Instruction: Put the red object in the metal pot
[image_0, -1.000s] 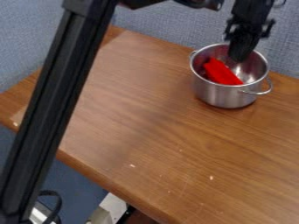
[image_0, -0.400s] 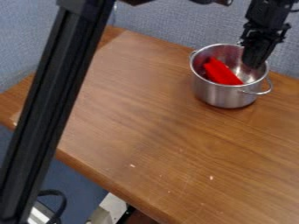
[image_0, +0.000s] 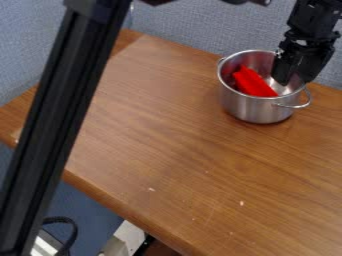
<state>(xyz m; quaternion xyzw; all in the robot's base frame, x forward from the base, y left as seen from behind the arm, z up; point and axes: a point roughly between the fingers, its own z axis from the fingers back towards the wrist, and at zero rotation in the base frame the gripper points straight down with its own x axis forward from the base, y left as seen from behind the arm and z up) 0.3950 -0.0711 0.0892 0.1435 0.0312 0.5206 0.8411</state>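
Observation:
The metal pot (image_0: 262, 108) stands near the far right corner of the wooden table. Inside it the red object (image_0: 249, 81) lies tilted against the pot's left inner wall. My gripper (image_0: 297, 72) hangs over the right half of the pot, its dark fingers reaching down to about rim height. The fingers look slightly spread, with nothing between them. The red object is apart from them, to their left. The pot's small loop handle (image_0: 305, 100) points to the right, just below the gripper.
A thick black beam (image_0: 67, 120) crosses the left foreground diagonally and hides part of the table (image_0: 174, 140). The table's front edge runs from the left down to the bottom right. A blue-grey wall stands behind.
The gripper has shifted right and come down slightly over the pot. Its fingers now look wider apart. The red object stays lying in the pot.

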